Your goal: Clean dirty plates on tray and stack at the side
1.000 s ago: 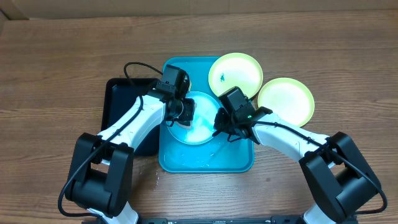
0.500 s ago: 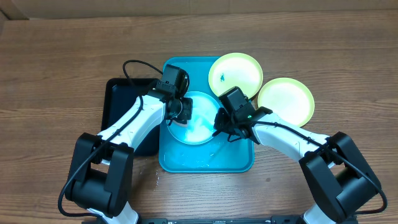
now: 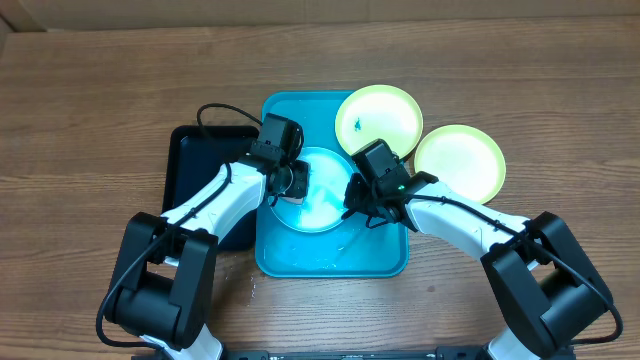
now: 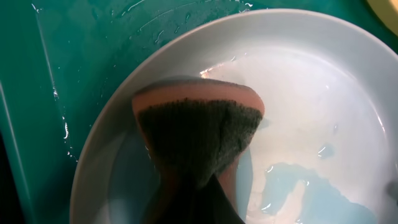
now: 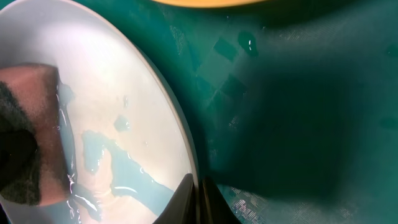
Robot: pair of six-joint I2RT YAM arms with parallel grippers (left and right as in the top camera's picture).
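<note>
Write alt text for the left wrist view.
A pink sponge with a dark scouring face, pinched at the bottom, presses on a wet, pale round plastic plate. The plate lies in a turquoise plastic tray beaded with water.

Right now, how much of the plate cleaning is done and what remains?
Done, it seems: one yellow-green plate lies spotless beside the tray. In hand: the left gripper holds a sponge on the wet light-blue plate while the right gripper pinches its rim. Left: the smudged plate, then stacking.
</note>
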